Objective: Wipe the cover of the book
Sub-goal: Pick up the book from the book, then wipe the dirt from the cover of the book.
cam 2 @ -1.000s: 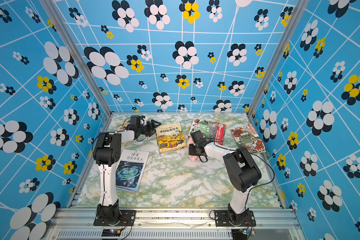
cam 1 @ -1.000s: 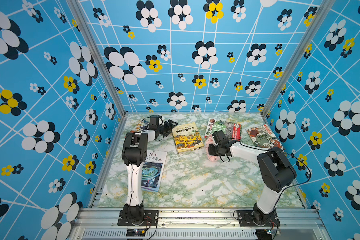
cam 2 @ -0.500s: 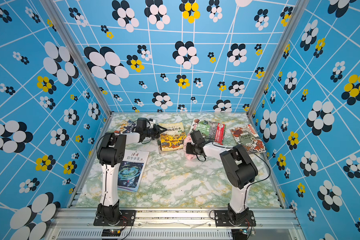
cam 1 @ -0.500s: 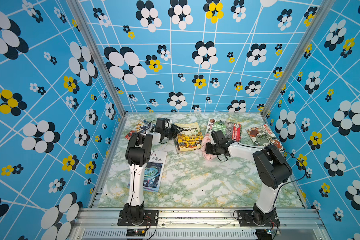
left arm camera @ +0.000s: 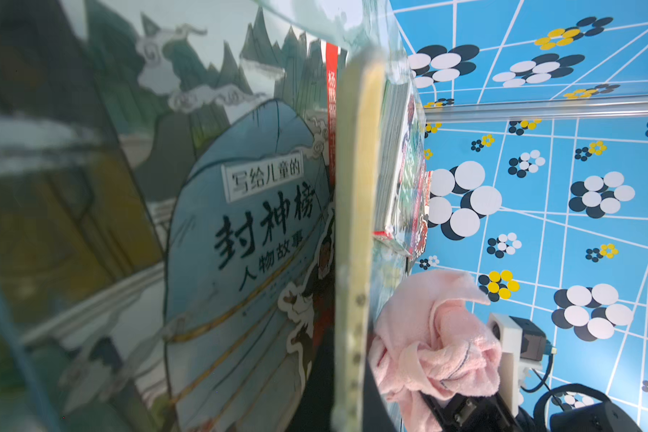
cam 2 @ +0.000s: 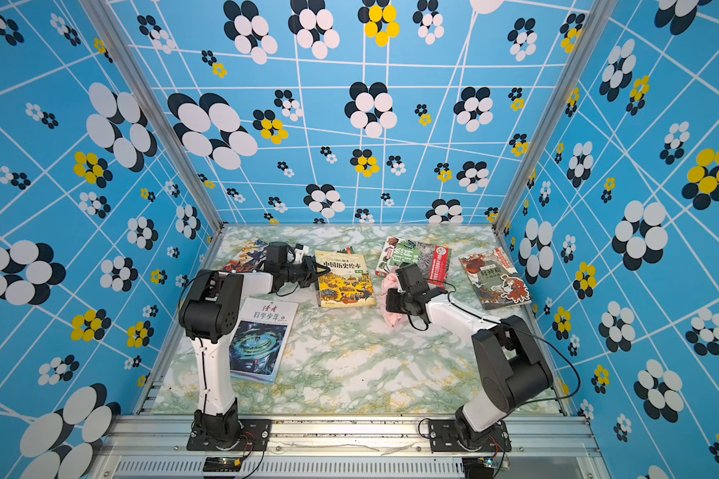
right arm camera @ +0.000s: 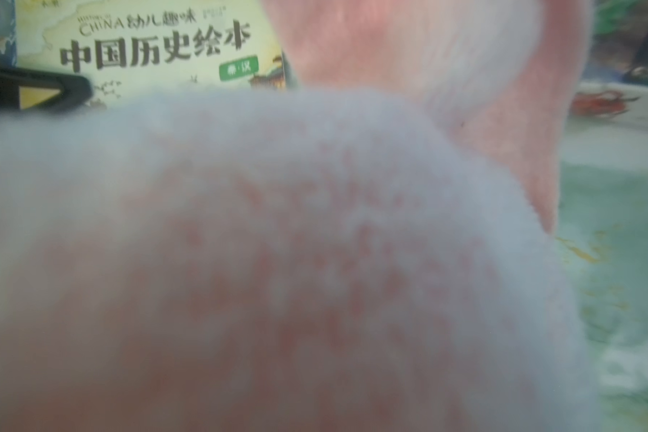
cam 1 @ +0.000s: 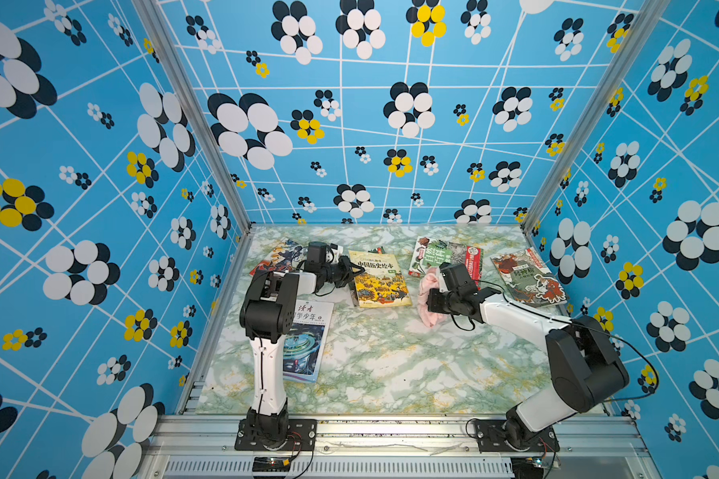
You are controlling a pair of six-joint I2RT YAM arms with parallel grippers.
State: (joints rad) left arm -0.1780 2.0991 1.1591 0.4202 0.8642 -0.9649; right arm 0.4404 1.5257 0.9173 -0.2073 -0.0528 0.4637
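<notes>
Right pincer point(cam 1: 432, 297) grips pink cloth point(cam 1: 431, 317) (filling its wrist view) beside yellow book point(cam 1: 380, 280)

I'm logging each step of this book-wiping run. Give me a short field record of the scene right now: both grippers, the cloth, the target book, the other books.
left gripper: shut on the left edge of the history picture book
right gripper: shut on the pink cloth
cloth position: beside the book's right edge, not yet on its cover
other books: science magazine, green nature book, Fengshen book, partly hidden book
surface: marble-pattern table
</notes>
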